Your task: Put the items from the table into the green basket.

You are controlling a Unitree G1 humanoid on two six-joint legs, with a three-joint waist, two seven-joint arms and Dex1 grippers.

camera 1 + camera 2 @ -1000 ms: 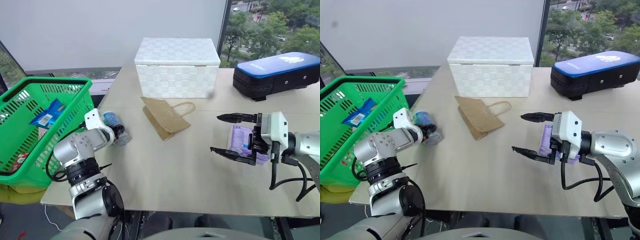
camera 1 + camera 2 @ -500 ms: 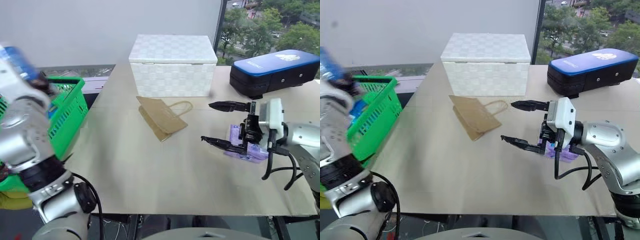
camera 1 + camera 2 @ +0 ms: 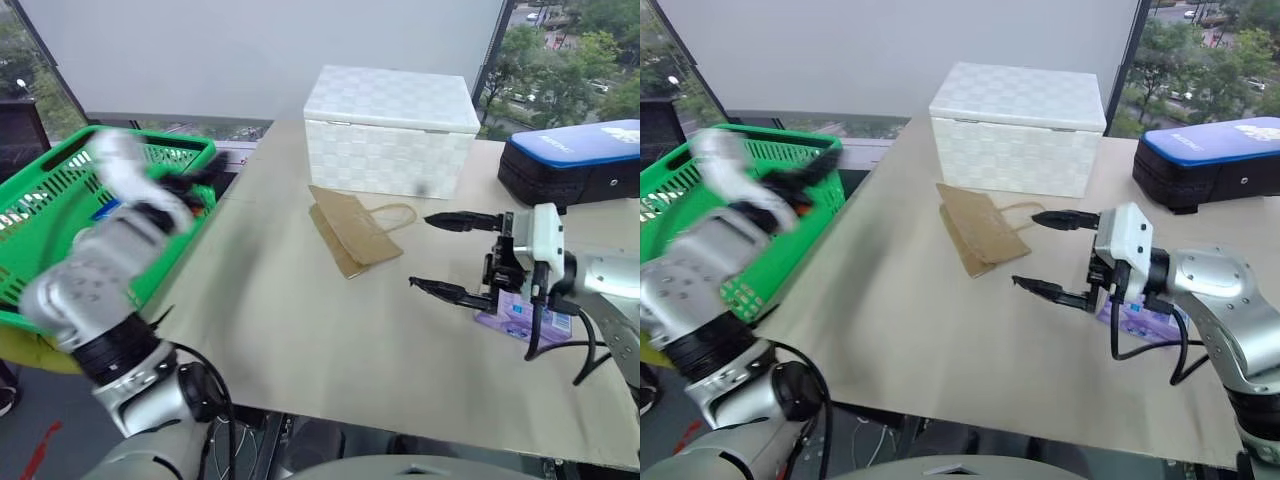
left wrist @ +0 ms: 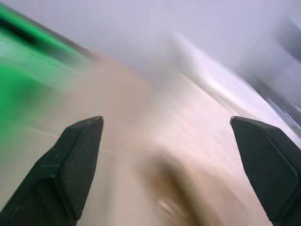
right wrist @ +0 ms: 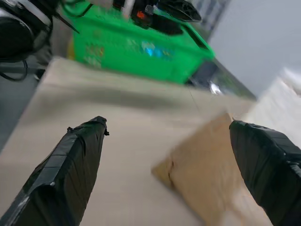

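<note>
While two items lie on the table (image 3: 300,330), one brown paper bag (image 3: 352,228) and one purple packet (image 3: 520,316), a single green basket (image 3: 60,200) stands off its left edge. The right gripper (image 3: 447,255) hovers beside the packet, fingers spread wide and empty, hiding part of it. The left gripper (image 3: 195,180), badly blurred, sits over the basket rim; its wrist view shows the fingers (image 4: 70,165) parted with nothing between them. Basket contents are hard to make out.

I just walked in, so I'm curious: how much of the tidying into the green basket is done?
Some goods already lie in the green basket. Both claws are open and empty: the left claw at the basket's rim, the right claw above the table. The brown paper bag and purple packet remain.
</note>
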